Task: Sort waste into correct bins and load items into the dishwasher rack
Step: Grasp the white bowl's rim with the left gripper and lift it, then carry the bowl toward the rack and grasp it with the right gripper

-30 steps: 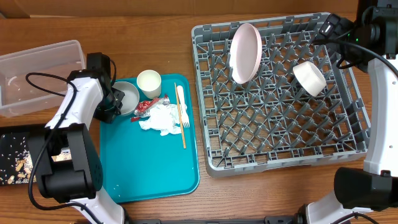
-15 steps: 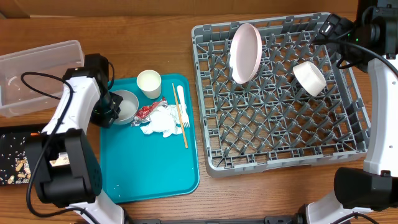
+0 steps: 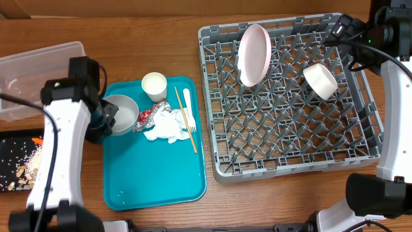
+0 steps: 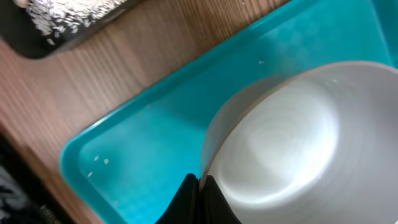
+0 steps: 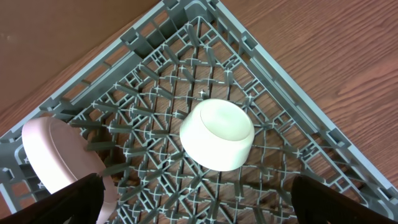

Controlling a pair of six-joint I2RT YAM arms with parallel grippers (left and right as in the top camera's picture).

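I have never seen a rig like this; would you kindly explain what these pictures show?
These are two robot arms at a table, each ending in a two-finger claw. One picture looks down from above; the other two come from cameras on the wrists. The left claw pinches the rim of a grey bowl at the edge of the teal tray; the tray also carries a white cup, napkin, foil wrapper, fork and wooden stick. The right claw hangs open and empty above the dishwasher rack, which holds a pink plate and a whitish bowl. A clear tub and a black tray of scraps lie far left.
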